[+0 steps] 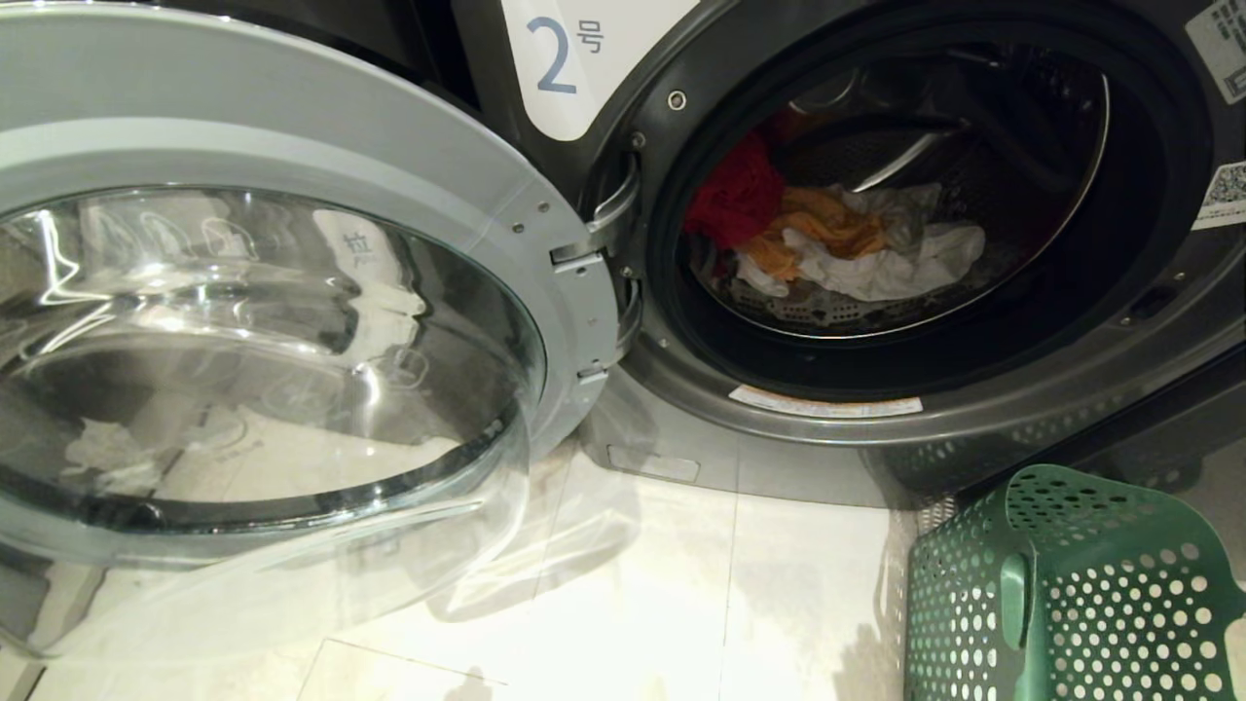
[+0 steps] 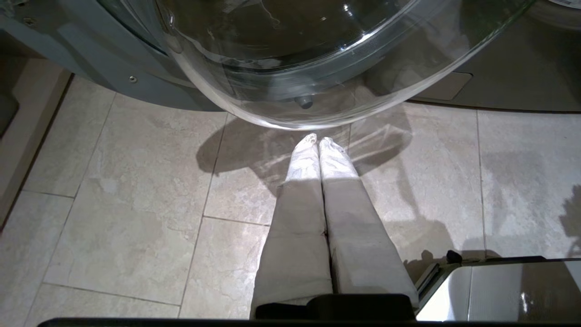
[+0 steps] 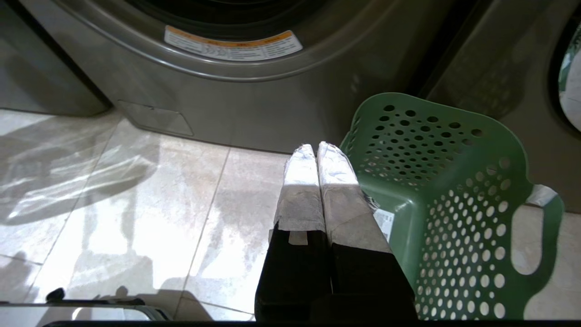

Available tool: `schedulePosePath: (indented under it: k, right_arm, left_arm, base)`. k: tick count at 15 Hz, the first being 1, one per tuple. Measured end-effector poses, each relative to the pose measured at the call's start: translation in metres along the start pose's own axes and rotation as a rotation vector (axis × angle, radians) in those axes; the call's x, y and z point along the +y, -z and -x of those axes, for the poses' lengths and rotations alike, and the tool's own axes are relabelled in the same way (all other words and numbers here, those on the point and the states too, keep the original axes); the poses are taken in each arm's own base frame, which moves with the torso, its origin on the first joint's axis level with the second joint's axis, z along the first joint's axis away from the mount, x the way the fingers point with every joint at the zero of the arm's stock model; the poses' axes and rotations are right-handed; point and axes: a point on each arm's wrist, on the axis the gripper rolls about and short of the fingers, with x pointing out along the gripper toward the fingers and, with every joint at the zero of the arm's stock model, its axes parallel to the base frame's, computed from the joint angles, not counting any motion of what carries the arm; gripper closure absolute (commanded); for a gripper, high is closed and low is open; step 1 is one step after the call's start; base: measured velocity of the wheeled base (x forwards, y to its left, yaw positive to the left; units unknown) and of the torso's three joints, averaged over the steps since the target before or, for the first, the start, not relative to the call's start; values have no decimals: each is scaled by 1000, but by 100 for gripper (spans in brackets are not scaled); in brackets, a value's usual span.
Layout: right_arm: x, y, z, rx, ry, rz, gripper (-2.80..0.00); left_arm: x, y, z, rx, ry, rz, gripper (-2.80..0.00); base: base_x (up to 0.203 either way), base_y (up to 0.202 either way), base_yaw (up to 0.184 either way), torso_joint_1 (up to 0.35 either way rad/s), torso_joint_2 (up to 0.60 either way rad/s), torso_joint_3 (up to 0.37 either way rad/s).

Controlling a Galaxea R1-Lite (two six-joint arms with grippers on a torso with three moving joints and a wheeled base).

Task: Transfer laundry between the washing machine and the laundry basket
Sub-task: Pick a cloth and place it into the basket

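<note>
while laundry (image 1: 827,239) sits in washing machine (image 1: 973,389), laundry basket (image 1: 1071,594) beside

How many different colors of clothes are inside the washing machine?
3. In the drum: a red one on the left, an orange one in the middle, white ones on the right. More may hide underneath.

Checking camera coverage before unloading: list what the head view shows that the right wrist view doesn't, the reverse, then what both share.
Head view only: red, orange and white laundry in the drum, the open glass door, the label reading 2.
Right wrist view only: the shut right gripper above the floor tiles.
Both: the green laundry basket, the washing machine.
</note>
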Motion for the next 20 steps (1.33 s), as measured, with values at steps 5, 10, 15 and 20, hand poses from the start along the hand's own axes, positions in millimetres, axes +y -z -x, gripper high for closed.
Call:
schedulePosePath:
  k: [5,10,15,20]
  right_arm:
    - [0,0,0,0,-1,0,0]
    - [0,0,0,0,-1,0,0]
    - [0,0,0,0,-1,-4,0]
    - [0,0,0,-1,-9,8,0]
  left_arm:
    - [0,0,0,1,-2,0,0]
    - [0,0,0,0,-9,1,0]
    - [0,0,0,1,-9,3,0]
    - [0,0,0,1,-11,3,0]
  base:
    - [93,0,1,1,2,1]
    - [133,0,0,3,1,5]
    - [0,0,0,0,0,0]
    - [0,0,0,0,0,0]
